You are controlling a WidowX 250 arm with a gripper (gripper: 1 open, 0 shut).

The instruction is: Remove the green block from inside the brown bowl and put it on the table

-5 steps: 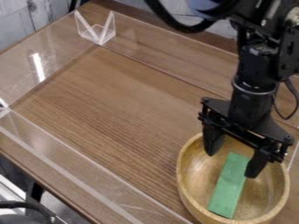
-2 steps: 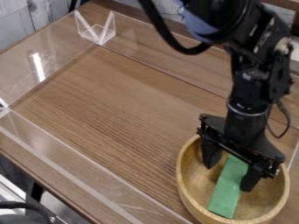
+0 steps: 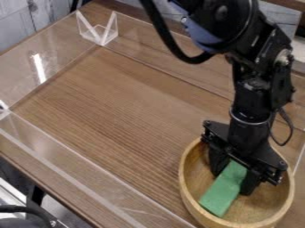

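Currently, the pincer (image 3: 244,169) is down inside the bowl (image 3: 190,183), its fingers at the upper end of the block (image 3: 220,194). The fingers stand part-way open, with the block's end between them; whether both press on it cannot be told, as the dark parts hide the contact. The block lies in the bowl, slanted, its lower end toward the near wall.

Risk 1: slip on lift. Cause: the fingers appear to take the block by one end only, so the free end may swing down and work the block loose. Confirm a firm hold before raising.

Risk 2: block catches the rim. Cause: the long free end points at the near wall; too low a lift or an early sideways move may knock it back in.

Risk 3: bowl dragged or tipped. Cause: the fingers work close to the wall, and a finger hooked under the rim would pull the bowl along. Raise straight up.

Risk 4: poor set-down. Cause: release above the counter (image 3: 113,111) rather than at its surface may let the block tumble.
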